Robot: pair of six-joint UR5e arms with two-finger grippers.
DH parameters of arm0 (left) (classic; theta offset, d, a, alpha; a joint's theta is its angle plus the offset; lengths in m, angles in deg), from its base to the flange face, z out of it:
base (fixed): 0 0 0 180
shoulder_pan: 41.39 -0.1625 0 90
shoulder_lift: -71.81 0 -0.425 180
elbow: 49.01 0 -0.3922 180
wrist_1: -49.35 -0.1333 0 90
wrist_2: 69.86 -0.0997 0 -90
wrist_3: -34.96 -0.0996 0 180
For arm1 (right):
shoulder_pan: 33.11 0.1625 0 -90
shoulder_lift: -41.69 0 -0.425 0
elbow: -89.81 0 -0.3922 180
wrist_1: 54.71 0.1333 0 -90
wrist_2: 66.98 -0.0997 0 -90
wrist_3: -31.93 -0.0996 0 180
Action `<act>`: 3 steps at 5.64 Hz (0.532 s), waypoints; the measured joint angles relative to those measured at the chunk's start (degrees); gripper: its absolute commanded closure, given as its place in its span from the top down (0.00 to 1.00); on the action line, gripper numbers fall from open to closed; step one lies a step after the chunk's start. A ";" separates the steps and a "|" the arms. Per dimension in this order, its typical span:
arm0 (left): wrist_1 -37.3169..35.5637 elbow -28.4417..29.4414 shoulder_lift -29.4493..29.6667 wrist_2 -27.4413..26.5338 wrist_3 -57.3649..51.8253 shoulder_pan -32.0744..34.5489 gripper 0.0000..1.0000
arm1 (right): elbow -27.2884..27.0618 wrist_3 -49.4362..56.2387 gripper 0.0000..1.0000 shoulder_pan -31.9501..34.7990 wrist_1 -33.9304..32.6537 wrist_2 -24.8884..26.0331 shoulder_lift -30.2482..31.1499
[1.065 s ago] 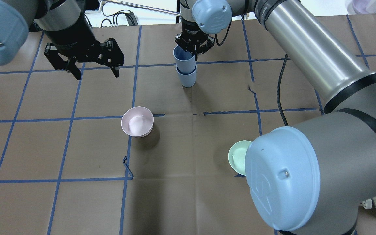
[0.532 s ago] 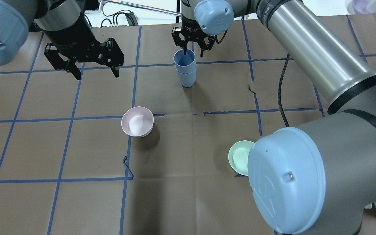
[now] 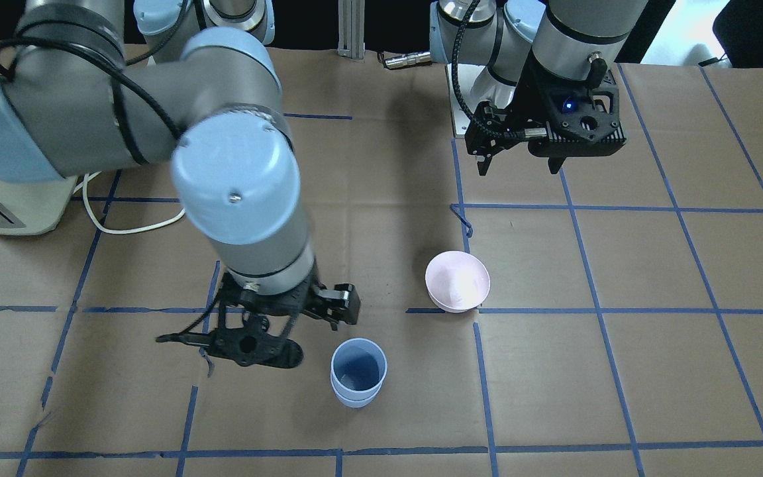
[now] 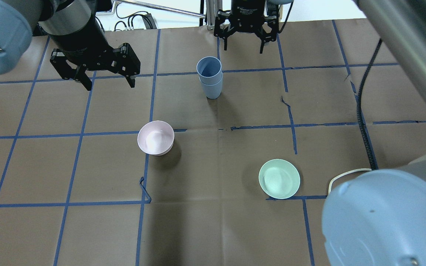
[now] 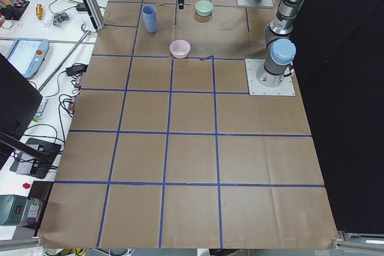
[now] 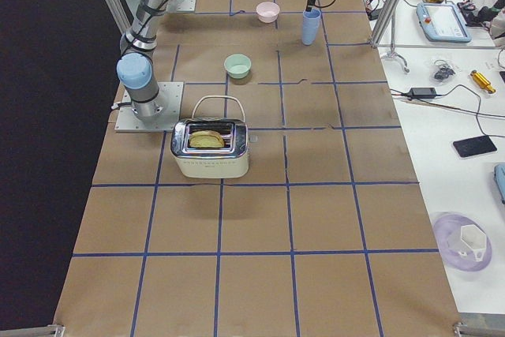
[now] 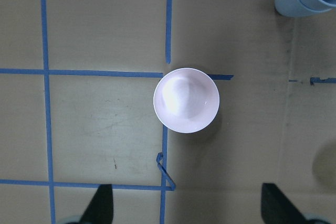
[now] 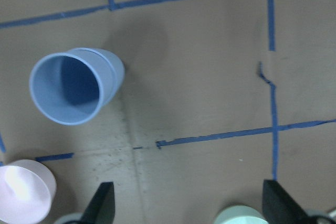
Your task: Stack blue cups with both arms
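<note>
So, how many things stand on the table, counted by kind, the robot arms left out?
Pale blue tapered plastic cups: 2, one nested in the other
Round plastic bowls: 2, a pale pink bowl and a mint-green bowl
Cream metal toaster with bread in its slots: 1
Total: 5

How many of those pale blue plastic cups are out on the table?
2, in one upright stack beyond the pink plastic bowl: the upper pale blue plastic cup sits nested in the lower cup. No other blue cup shows.
</note>
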 measured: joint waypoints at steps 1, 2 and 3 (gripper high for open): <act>0.00 0.00 0.00 -0.03 -0.04 0.00 0.99 | -4.18 5.71 0.98 -3.70 3.89 0.63 5.17; 0.00 0.00 0.00 -0.04 -0.03 0.00 0.99 | -10.50 9.48 0.99 -6.73 5.16 0.94 11.62; 0.00 0.00 0.00 -0.04 -0.02 0.00 0.99 | -17.03 11.70 0.99 -8.72 4.62 0.98 17.56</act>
